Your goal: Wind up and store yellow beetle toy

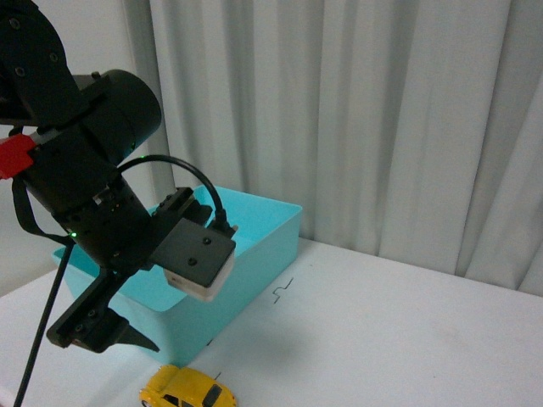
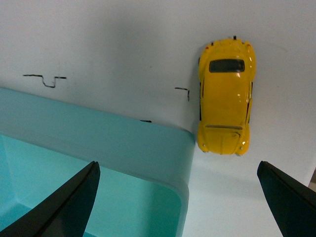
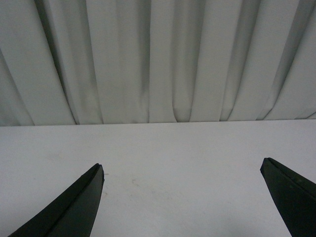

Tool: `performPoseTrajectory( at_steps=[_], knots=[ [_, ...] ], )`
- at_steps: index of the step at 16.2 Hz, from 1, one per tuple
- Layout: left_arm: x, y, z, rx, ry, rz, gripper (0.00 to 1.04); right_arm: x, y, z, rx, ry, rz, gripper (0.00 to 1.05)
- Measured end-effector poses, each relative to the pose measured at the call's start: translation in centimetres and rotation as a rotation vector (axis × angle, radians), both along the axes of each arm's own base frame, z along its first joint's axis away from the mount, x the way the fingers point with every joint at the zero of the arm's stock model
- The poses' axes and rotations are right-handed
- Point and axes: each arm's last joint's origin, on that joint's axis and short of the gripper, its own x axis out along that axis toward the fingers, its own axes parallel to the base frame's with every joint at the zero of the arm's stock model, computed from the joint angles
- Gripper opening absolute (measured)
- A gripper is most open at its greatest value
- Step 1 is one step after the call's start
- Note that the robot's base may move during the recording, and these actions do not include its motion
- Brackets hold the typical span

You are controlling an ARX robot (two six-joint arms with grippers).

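Yellow beetle toy [image 1: 188, 392]: upright on wheels on white desk [image 1: 382, 322], at near edge, just beside near corner of teal bin [image 1: 263, 246].

Left gripper [image 2: 177, 165]: jaws wide apart, empty, hovering over bin corner, left of toy.

Right gripper [image 3: 182, 165]: jaws apart, empty, over bare desk.

Step judged: approach for grasp, winding not yet begun.

Next: shift right over toy, descend, close across flanks, keep clear of bin wall.

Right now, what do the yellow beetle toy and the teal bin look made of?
Yellow beetle toy: glossy painted shell with soft highlights on roof and hood. It could be die-cast metal or hard plastic; the look does not settle it.
Teal bin: probably moulded plastic with a satin finish, going by the uniform colour and the thick rounded rim and corner.
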Motion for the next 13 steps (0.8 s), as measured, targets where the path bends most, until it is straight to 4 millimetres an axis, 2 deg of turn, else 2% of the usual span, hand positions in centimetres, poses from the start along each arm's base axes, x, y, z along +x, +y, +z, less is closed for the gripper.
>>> performPoseTrajectory(
  at_steps=[4,8,13],
  knots=[
    [0.5,-0.5,-1.2,0.055,0.043,-0.036,0.98,0.0,0.0,0.0,0.0,0.0,0.0,0.98],
    [0.1,-0.6,-3.7,0.074,0.11,-0.039,0.98,0.0,0.0,0.0,0.0,0.0,0.0,0.98],
    [-0.1,-1.9,-6.3,0.083,0.151,-0.081,0.98,0.0,0.0,0.0,0.0,0.0,0.0,0.98]
  ],
)
